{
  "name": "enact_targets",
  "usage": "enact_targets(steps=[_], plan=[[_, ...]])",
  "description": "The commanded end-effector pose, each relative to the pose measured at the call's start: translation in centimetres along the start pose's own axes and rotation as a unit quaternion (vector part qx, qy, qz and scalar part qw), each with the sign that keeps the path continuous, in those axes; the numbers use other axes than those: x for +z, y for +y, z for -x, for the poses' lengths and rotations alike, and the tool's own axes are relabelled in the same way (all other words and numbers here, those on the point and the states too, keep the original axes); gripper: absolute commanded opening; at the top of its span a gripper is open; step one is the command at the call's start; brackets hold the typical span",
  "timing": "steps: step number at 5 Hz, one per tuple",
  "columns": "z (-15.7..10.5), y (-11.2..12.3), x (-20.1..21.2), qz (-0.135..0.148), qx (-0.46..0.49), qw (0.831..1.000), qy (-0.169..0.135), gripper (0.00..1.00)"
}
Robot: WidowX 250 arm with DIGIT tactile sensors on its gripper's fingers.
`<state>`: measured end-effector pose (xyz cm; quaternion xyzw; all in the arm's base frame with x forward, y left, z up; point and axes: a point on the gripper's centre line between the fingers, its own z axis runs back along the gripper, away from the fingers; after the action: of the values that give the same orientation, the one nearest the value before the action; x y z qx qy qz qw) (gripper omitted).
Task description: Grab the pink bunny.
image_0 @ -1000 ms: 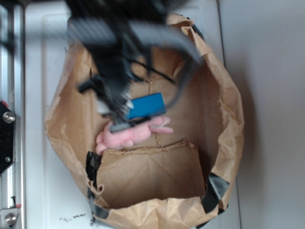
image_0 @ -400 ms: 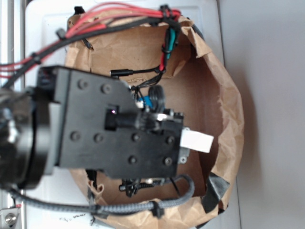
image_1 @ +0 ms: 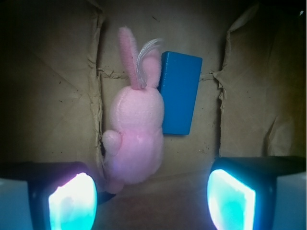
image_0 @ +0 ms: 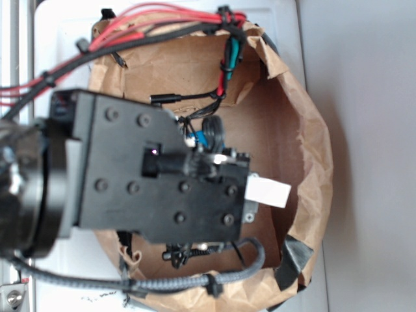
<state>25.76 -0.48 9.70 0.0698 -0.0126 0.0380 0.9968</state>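
While the arm fills most of the exterior view, the wrist view shows the pink bunny (image_1: pixel 135 129) lying lengthwise on the floor of the paper bag (image_0: pixel 312 156), ears pointing away from the gripper (image_1: pixel 151 199). Its right side touches a blue block (image_1: pixel 179 93). The fingers (image_1: pixel 73 201) are spread wide, holding nothing, and the bunny's rear end sits just ahead of the left one.

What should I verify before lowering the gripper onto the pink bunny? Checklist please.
1. Gripper open: ok, fingers apart.
2. Pink bunny in wrist view: ok.
3. Bunny centred between the fingers: not ok, it sits toward the picture-left finger.
4. Blue block away from the bunny: not ok, it lies against the bunny's side.
5. Height above the bunny: cannot tell.
6. Exterior view of the bunny: not ok, arm hides it.
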Motion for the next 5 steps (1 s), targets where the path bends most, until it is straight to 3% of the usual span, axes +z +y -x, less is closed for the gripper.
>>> enact_targets(steps=[1,2,5], plan=[[-0.9,-1.7,-2.1,-0.024,0.014,0.999,-0.016,1.00],[-1.9,-0.9,-3.7,-0.009,0.014,0.999,-0.037,1.00],[-0.7,4.6,-2.1,0.033,0.070,0.997,-0.030,1.00]])
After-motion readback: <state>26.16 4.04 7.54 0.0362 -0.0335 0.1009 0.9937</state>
